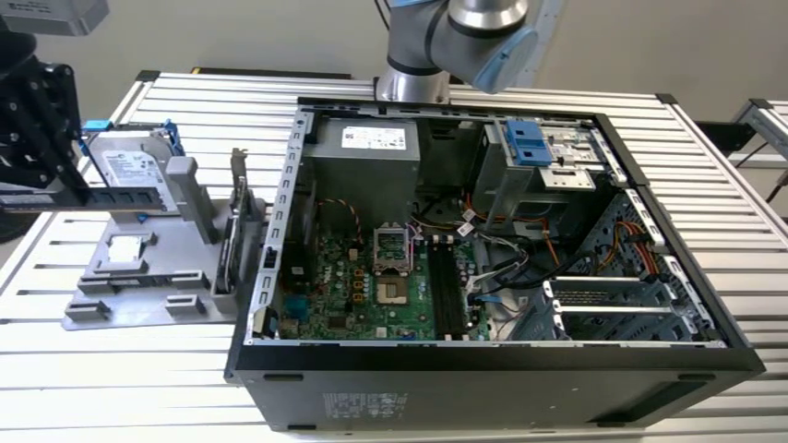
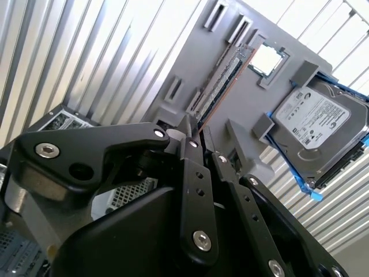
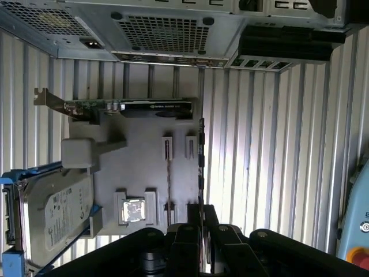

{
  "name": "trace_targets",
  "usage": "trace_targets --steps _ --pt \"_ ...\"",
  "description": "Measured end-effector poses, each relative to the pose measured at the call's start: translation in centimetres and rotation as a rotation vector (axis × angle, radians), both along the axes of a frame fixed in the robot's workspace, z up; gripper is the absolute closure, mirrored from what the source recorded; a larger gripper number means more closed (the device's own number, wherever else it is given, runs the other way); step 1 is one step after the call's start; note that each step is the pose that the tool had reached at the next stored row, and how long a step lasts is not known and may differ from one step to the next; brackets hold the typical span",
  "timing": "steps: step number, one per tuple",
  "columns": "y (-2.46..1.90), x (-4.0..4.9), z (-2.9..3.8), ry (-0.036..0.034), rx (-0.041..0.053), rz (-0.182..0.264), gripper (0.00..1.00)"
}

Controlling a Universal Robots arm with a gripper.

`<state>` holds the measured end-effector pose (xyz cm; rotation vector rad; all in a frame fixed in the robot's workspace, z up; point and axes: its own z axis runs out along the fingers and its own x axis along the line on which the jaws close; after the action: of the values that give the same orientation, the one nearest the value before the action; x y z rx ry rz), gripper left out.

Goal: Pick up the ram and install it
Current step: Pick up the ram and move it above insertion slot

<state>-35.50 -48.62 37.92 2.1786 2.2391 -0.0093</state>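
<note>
While gripper (image 2: 198,134) pinches ram (image 2: 225,81) | grey tray (image 2: 193,55) holds hard drive (image 2: 317,124), chip (image 2: 268,57) — case (image 1: 493,378) open

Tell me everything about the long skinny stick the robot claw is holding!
The ram is a long, thin, flat, dark circuit-board stick with a row of small black chips along its face. The gripper is shut on the middle; the rest sticks out level, set on edge. It hangs over the grey parts holder, near the hard drive, outside the computer case. Only the gripper seems to touch it.
</note>
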Motion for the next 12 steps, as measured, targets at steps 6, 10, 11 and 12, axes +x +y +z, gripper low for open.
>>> trace_targets --steps 6,10,11,12 --pt "0.00 0.85 0.00 -0.0001 0.0000 0.000 1.00" --pt "0.00 1.29 0.00 -0.0001 0.0000 0.000 1.00" --pt "0.00 1.39 0.00 -0.0001 0.0000 0.000 1.00" --pt "0.00 1.49 0.00 -0.0001 0.0000 0.000 1.00"
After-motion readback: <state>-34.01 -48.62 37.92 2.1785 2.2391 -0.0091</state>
